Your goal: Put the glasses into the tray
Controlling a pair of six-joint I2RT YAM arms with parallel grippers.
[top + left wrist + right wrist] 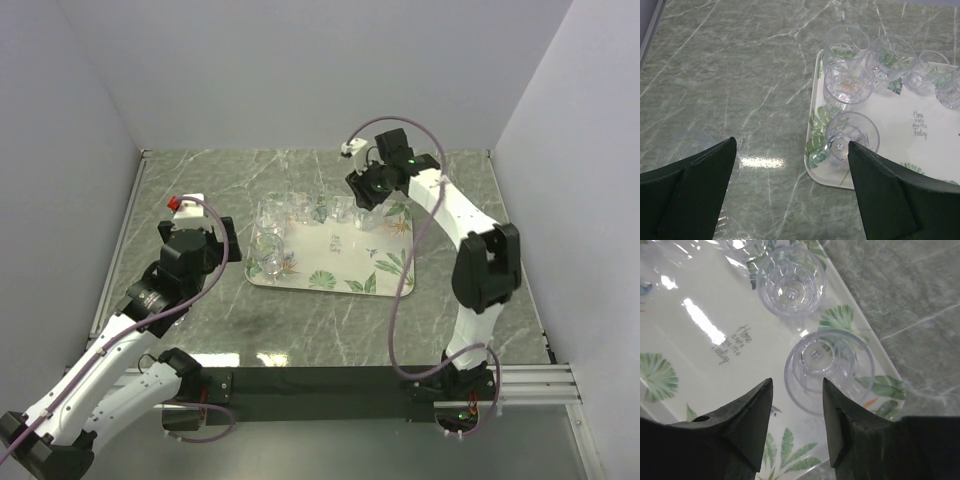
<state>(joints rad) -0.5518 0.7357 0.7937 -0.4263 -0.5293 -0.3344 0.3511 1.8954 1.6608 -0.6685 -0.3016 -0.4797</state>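
The leaf-printed tray lies mid-table. Several clear glasses stand on it: a row along its back edge and two at its left end. My left gripper is open and empty over the bare table just left of the tray; in the left wrist view the nearest glass sits by my right finger. A faint clear round shape, perhaps another glass, lies by my left finger. My right gripper is open above the tray's back right; in the right wrist view a glass stands just beyond its fingertips, untouched.
The marble table is walled on three sides by grey panels. A second glass stands beyond the one under my right gripper, near the tray's edge. The tray's middle carries small printed text.
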